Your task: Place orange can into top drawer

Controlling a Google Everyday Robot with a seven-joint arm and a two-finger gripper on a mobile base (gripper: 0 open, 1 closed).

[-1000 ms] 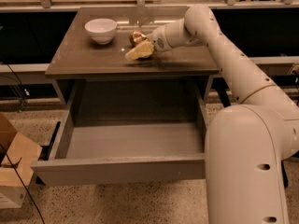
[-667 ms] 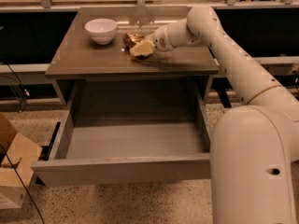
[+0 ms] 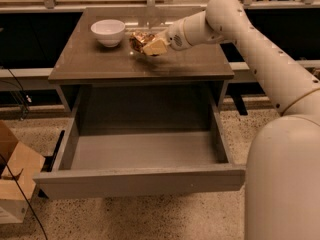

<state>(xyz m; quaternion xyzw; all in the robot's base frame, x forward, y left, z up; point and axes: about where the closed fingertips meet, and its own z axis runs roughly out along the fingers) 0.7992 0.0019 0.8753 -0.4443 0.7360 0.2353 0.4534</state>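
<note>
Looking at the tool (image 3: 150,45), what would you say it has got?

— The orange can (image 3: 141,39), as far as I can judge. The tool seems closed on it, one pale finger across the can's near side, over the desk (image 3: 125,66) toward its back edge.

And the white bowl (image 3: 108,31)?

— On the desk at the can's 9 o'clock, near it but apart. The arm (image 3: 250,39) reaches in from 3 o'clock, so the tool meets the can on the side away from the bowl. I take that as the reason for the sideways approach: nothing gets knocked.

Is the can off the surface?

— I cannot tell. It is low enough that it may be touching.

Where does it have to go?

— The top drawer (image 3: 145,149) stands pulled out at 6 o'clock from the can, below the desk's front edge, with its grey floor bare. It is open so the can can be lowered straight in.

So what is left?

— Most of it, I think. The can must come toward 6 o'clock, clear the desk's front edge, then go down. The risk is clipping that edge, or the dented can slipping in the grip.
</note>
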